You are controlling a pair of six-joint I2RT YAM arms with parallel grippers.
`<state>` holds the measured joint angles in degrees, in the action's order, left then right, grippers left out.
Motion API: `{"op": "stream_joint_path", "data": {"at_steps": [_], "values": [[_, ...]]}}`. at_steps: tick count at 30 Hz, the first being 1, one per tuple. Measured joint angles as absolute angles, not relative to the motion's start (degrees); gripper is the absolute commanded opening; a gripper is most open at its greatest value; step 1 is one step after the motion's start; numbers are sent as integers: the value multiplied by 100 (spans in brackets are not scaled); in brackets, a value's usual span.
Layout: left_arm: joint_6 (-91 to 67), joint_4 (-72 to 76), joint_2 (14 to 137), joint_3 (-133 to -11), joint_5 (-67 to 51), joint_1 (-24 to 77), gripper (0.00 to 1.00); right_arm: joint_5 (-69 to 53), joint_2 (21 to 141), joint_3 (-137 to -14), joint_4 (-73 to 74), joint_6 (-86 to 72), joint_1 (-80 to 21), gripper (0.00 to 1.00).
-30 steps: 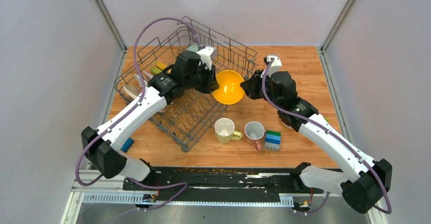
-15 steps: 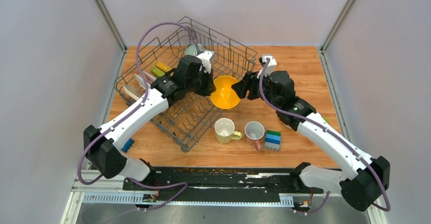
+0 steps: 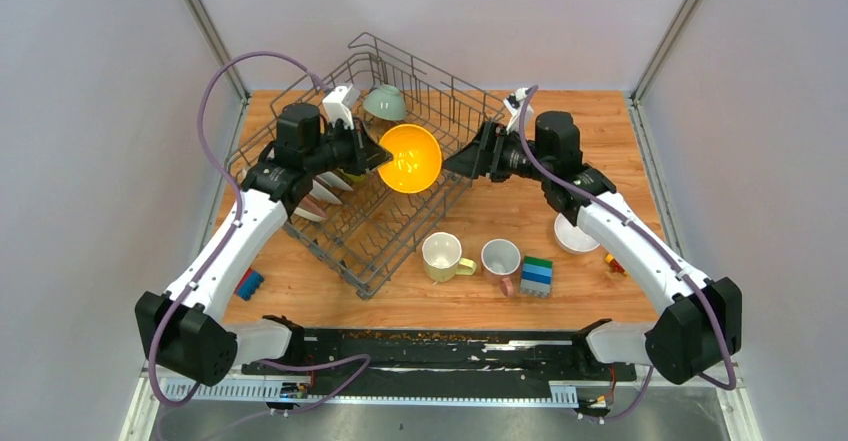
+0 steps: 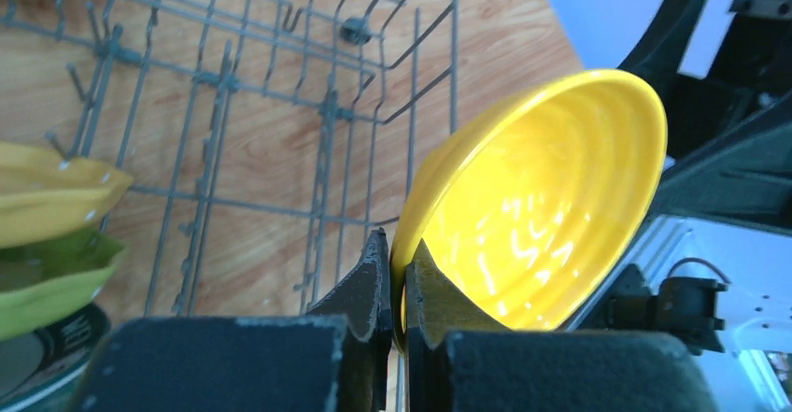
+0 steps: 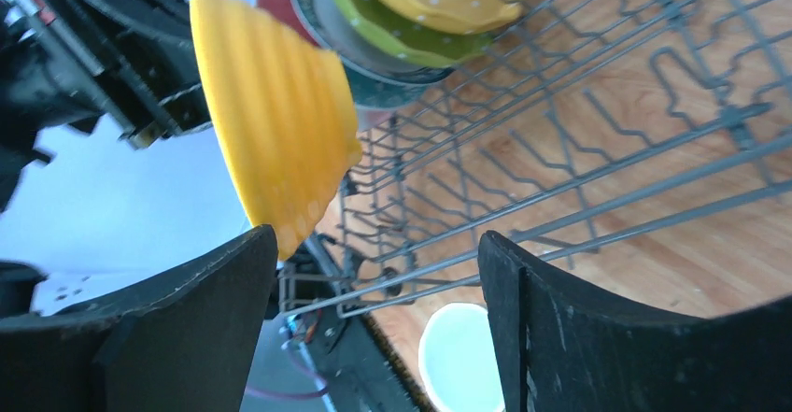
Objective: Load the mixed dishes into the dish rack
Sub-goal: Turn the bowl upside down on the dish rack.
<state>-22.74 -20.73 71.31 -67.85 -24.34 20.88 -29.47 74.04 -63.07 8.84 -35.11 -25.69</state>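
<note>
Left wrist: I see my left gripper (image 4: 396, 261) clamped on the yellow-orange bowl (image 4: 542, 197) rim, dish rack (image 4: 327, 113) beneath; my right gripper (image 5: 375, 244) gapes, bowl just ahead-left.

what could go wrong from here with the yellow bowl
The left end effector pinches only the thin rim of the yellow bowl, held tilted above the dish rack, so it may pivot or slip. The open right end effector sits close to the rack's wall and might snag the wires.
</note>
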Motion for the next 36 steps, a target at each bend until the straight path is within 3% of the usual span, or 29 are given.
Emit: {"op": "stream_joint_path", "data": {"at_steps": [6, 12, 16, 25, 29, 36], "values": [[-3033, -1048, 7155, -6637, -3603, 1647, 0, -3750, 7443, -6353, 311, -4112, -2569, 100], [-3529, -307, 7255, -6637, -4372, 1614, 0, -4217, 7188, -5688, -1479, -4727, -2580, 100], [-3776, -19, 7343, -6630, -4762, 1601, 0, -4305, 7116, -5599, -1920, -4847, -2580, 98], [-4604, 1055, 7564, -6298, -5371, 1599, 0, -4600, 7277, -5924, -2060, -5046, -2585, 76], [-4744, 1190, 7609, -6276, -5481, 1579, 0, -4683, 7369, -5972, -2178, -5116, -2585, 77], [-4897, 1363, 7609, -6261, -5564, 1566, 0, -4967, 7572, -6222, -2235, -5142, -2585, 90]]}}
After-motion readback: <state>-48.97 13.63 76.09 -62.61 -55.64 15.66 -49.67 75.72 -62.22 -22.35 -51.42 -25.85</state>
